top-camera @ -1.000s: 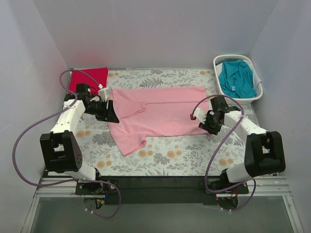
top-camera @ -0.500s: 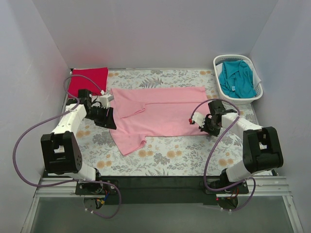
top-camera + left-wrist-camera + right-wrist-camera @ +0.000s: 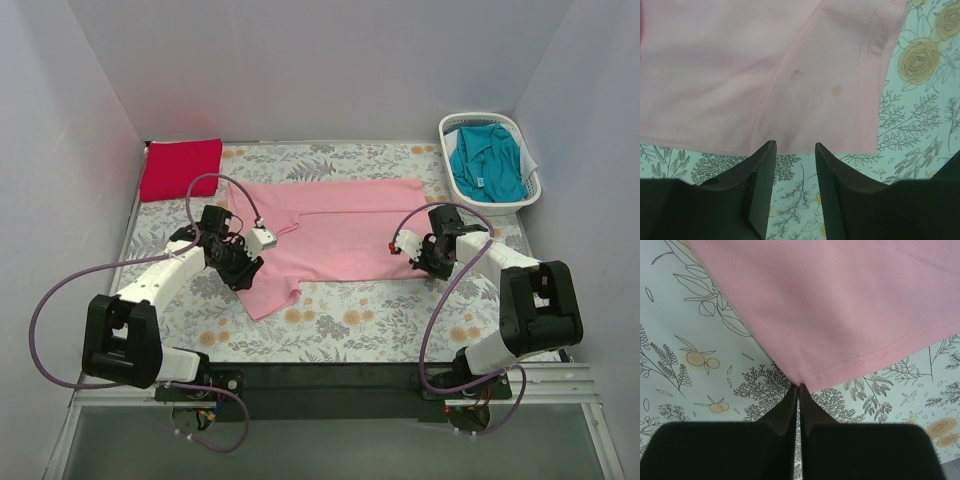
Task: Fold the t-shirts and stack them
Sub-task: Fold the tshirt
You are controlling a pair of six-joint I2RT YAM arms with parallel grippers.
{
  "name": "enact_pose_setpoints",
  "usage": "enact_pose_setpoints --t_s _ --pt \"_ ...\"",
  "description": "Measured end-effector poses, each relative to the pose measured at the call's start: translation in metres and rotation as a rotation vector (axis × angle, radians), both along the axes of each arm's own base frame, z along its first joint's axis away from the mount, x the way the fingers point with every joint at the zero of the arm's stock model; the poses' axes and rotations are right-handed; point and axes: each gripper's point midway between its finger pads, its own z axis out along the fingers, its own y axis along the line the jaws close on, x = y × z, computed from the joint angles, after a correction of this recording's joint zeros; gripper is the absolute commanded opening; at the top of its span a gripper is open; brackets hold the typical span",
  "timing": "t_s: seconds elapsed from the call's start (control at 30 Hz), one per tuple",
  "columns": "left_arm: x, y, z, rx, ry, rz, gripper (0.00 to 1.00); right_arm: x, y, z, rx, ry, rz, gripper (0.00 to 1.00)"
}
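The light pink t-shirt (image 3: pixel 330 232) lies spread flat in the middle, its near sleeve (image 3: pixel 265 295) pointing to the front. My left gripper (image 3: pixel 242 272) is open and empty just off the shirt's left edge; in the left wrist view (image 3: pixel 794 146) its jaws stand apart with both tips over the pink edge (image 3: pixel 790 90). My right gripper (image 3: pixel 417 260) is shut on the pink shirt's near right hem corner, pinched at the tips in the right wrist view (image 3: pixel 800 386). The red t-shirt (image 3: pixel 181 168) lies folded at the back left. The teal t-shirt (image 3: pixel 487 160) sits in the basket.
A floral patterned cloth (image 3: pixel 340 320) covers the table. The white slatted laundry basket (image 3: pixel 452 128) stands at the back right corner. Grey walls close in the left, back and right sides. Purple cables loop from both arms.
My left arm has swung from the shirt's back left edge forward and to the right, to the near sleeve. My right gripper dropped slightly and shut.
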Motion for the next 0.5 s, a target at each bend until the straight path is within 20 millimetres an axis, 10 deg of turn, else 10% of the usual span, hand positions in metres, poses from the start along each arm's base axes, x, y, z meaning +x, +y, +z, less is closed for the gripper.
enact_pose_setpoints --t_s 0.5 --pt "-0.019 0.018 -0.048 0.168 -0.016 -0.109 0.42 0.0 0.0 0.002 0.001 0.009 -0.011 0.01"
